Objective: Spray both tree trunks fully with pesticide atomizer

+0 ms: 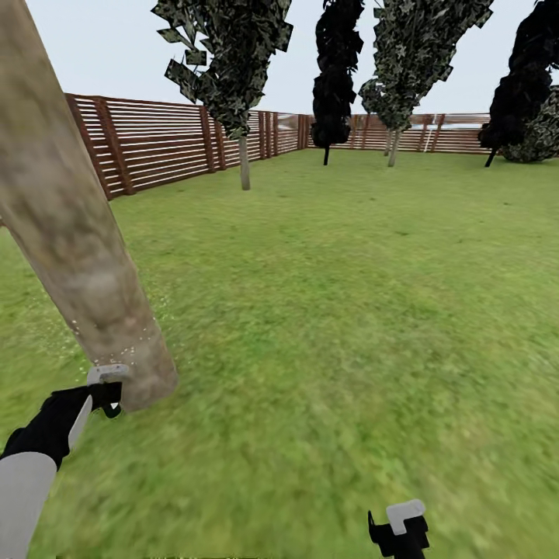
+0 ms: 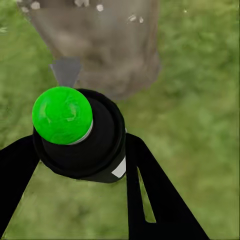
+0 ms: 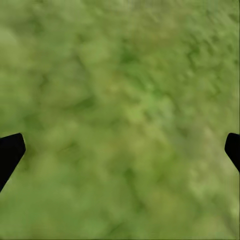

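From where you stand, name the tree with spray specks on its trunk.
The thick, leaning grey-beige trunk right by your left tool, pale specks near its base. The far trees by the fence show thin, distant stems.

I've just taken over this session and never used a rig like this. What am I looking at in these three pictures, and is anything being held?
It is a simulated two-armed wheeled robot in a fenced garden. The large picture comes from its head camera, looking down over grass. The thick grey-beige tree trunk leans across the left, with pale specks near its base. The left tool reaches toward it. The left wrist camera looks along that tool: its black fingers are shut on the atomizer, a black bottle with a green top, nozzle facing the trunk. The right tool hangs open over grass, holding nothing.
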